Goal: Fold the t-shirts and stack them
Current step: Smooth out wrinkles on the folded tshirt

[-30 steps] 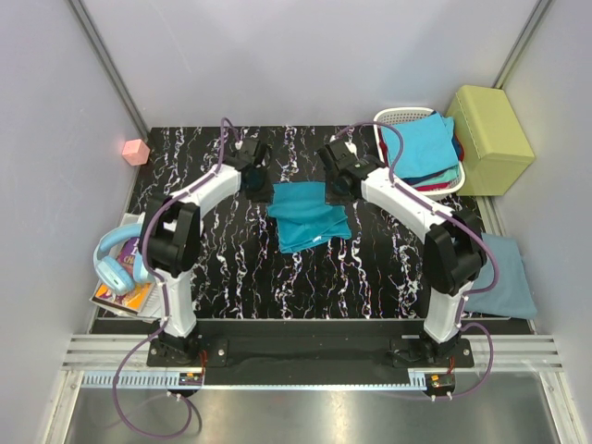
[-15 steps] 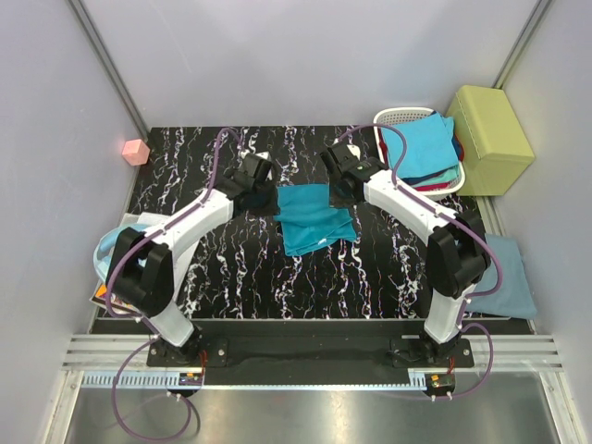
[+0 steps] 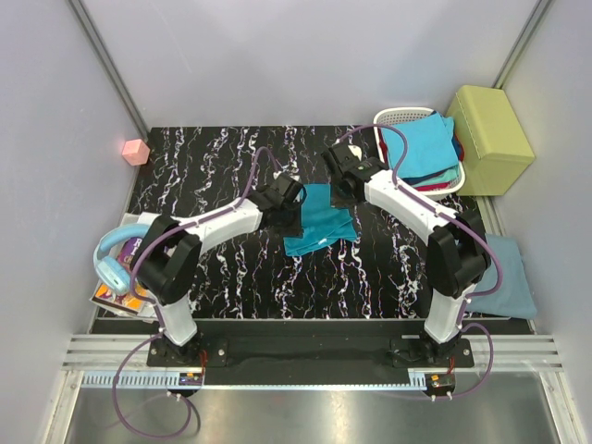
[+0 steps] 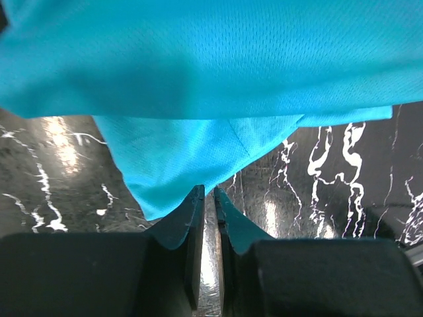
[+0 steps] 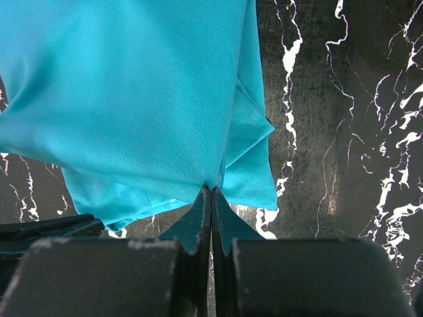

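A teal t-shirt lies partly folded on the black marbled table. My right gripper is shut on its far right edge, and in the right wrist view the cloth is pinched at the gripper. At the shirt's left edge my left gripper sits low. In the left wrist view its jaws stand a thin slit apart, with bare table showing through. The teal cloth hangs just beyond the tips, one layer raised over another. A folded grey-blue t-shirt lies at the right.
At the back right a white slatted basket holds blue, teal and red t-shirts, beside a yellow-green padded box. A pink cube sits at the back left. Blue headphones rest on books at the left edge.
My left arm has swung right and nearer, from the shirt's far left corner to its left side. The shirt's left part has drawn inward. The right gripper has barely moved.
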{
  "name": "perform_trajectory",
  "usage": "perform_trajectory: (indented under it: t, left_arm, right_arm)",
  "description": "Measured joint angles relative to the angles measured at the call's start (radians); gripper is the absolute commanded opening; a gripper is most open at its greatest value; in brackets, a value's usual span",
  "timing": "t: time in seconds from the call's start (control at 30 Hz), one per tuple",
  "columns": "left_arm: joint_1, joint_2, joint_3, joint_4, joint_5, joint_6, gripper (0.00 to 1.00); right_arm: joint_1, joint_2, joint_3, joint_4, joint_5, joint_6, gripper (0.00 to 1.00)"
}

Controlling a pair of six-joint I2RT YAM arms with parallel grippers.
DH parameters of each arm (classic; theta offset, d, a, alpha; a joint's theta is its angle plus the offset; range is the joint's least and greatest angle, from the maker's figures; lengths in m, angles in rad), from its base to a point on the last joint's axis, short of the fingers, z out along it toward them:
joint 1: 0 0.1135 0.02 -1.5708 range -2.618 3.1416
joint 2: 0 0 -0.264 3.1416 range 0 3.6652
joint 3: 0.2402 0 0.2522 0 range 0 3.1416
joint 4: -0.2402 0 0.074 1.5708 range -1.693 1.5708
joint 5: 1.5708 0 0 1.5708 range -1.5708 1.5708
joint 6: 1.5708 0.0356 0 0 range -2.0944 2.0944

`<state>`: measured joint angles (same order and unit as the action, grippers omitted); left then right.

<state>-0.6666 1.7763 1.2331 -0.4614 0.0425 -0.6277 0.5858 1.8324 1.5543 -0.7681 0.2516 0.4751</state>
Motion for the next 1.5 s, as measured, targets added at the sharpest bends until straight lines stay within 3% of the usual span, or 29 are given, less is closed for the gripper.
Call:
perform_trajectory:
  t: [0.57,1.03,1.5]
  left_arm:
    - [-0.003,-0.004,-0.073,0.007,0.001,-0.021,0.14]
    - [-0.01,0.09,-0.065,0.05,0.019,-0.032,0.09]
    - [-0.013,0.092,-0.066,0.064,0.013,-0.054,0.08]
  right_arm:
    - [-0.005,0.0,-0.01,-0.007,0.0,-0.001,0.0]
    - [-0.009,-0.003,-0.014,-0.016,0.018,-0.009,0.0]
    - [-0.012,-0.108,-0.018,-0.116,0.087,-0.025,0.0]
